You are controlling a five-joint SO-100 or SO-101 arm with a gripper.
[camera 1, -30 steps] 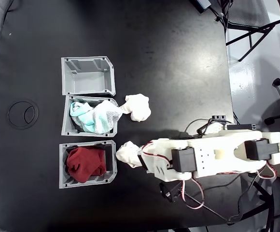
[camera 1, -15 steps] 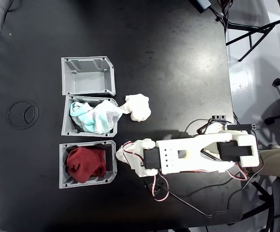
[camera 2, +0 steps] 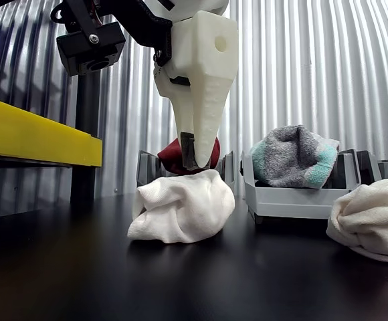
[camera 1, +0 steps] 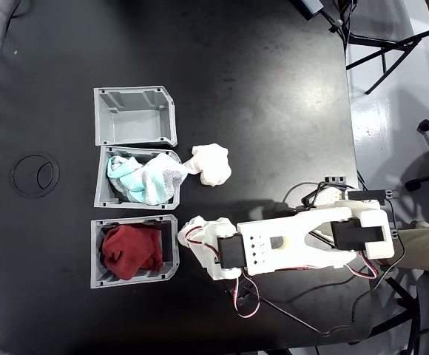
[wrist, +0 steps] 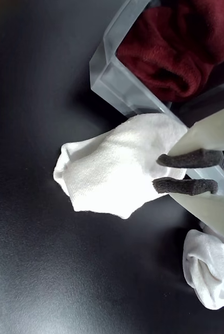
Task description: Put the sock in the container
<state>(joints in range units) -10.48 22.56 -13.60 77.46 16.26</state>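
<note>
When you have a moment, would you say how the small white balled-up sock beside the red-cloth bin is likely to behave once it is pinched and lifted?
The small white balled-up sock looks like soft folded knit, so it will probably squash under the gripper rather than resist. It is likely light for its bulk. With loose folds showing in the other view, it may unroll or droop, and should not roll on the black table.

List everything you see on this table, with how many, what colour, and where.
sock: 1, white, on the table beside the bin with red cloth, under the hand
white bundle: 1, white, on the table beside the middle bin
container: 1, gray, empty, top of the bin row in the fixed view
bin with teal-and-white cloth: 1, gray, middle of the row
bin with red cloth: 1, gray, bottom of the row
table: 1, black
arm: 1, white
hand: 1, dark pads, fingertips at the sock
</note>
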